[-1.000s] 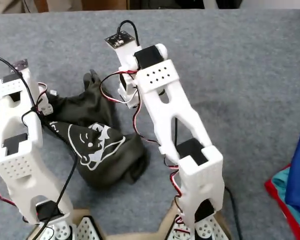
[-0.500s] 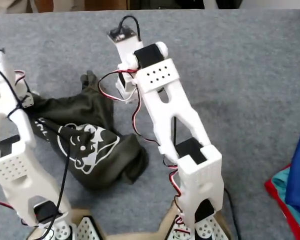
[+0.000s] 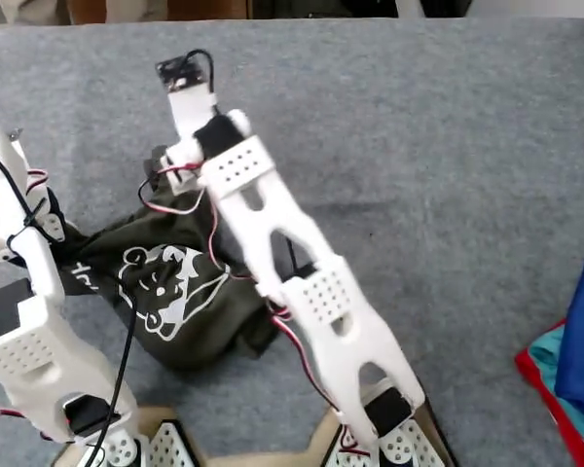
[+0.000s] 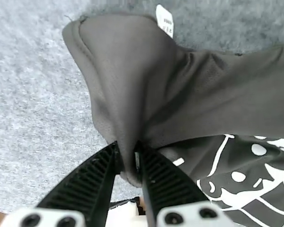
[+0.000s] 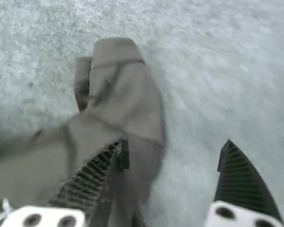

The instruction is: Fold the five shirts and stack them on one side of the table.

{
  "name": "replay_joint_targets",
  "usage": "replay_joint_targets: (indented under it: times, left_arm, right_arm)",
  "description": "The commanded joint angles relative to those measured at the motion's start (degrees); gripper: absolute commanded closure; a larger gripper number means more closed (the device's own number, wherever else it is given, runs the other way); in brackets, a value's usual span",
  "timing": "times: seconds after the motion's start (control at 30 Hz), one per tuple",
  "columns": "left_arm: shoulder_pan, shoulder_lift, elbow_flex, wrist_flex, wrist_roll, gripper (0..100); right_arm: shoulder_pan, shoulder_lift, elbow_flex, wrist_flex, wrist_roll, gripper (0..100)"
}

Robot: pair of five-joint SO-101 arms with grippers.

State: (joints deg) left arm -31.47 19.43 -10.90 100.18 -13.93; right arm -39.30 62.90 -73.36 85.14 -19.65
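We are pinching the dark shirt [image 4: 194,94] with our left gripper [image 4: 128,149]; our right gripper [image 5: 175,146] is gaping wide over its sleeve [image 5: 123,90].

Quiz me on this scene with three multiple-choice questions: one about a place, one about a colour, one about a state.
1. Where is the pile of folded clothes?
A. mid-table
B. at the table's right edge
C. under an arm

2. What colour is the dark shirt's print?
A. white
B. yellow
C. red

3. The left end effector is:
A. open
B. lying flat on bare table
C. shut on the dark shirt

Answers:
1 B, blue, teal and red layers sit at the right edge.
2 A, the cartoon drawing is white.
3 C, it pinches a fold of fabric.
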Motion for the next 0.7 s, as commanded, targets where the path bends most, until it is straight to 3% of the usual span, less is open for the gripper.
replay_joint_targets:
  times: [0.0,0.3,0.67]
  left_arm:
    - [-0.6,-3.4,0.1,0.6,-0.5,98]
    - [-0.7,-3.6,0.1,0.6,-0.5,98]
    - [-0.6,-3.6,-1.2,0.6,-2.0,98]
  right_arm:
    - [-1.2,6.4,-10.3,-2.8,-0.6,73.7]
    - [-1.0,14.1,-16.8,-3.6,-0.6,99.1]
    - [5.1,8.1,-22.3,3.9,-0.5,99.4]
